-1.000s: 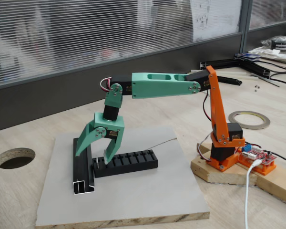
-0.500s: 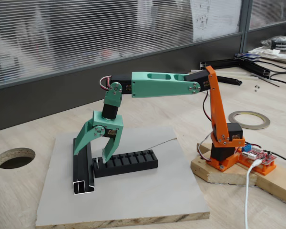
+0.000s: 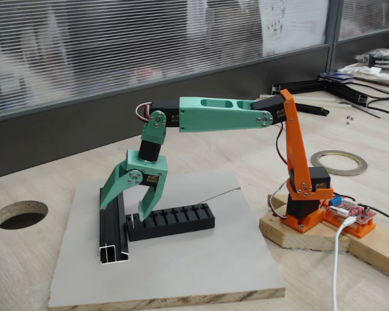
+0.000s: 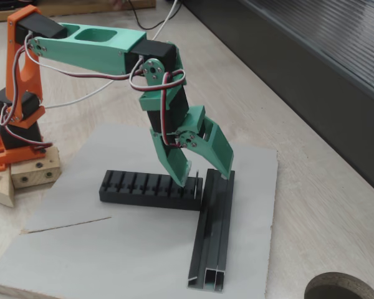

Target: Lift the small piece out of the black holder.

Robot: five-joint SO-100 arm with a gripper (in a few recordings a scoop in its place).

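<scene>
The small piece (image 4: 197,180) stands straight up at the end of the black holder (image 4: 151,189) nearest the black rail (image 4: 214,235). The green gripper (image 4: 201,176) is spread wide right over it, one finger on each side, not touching.

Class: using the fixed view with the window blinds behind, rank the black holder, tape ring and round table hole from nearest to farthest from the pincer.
1. black holder, directly under the pincer.
2. round table hole, left.
3. tape ring, far right.
</scene>
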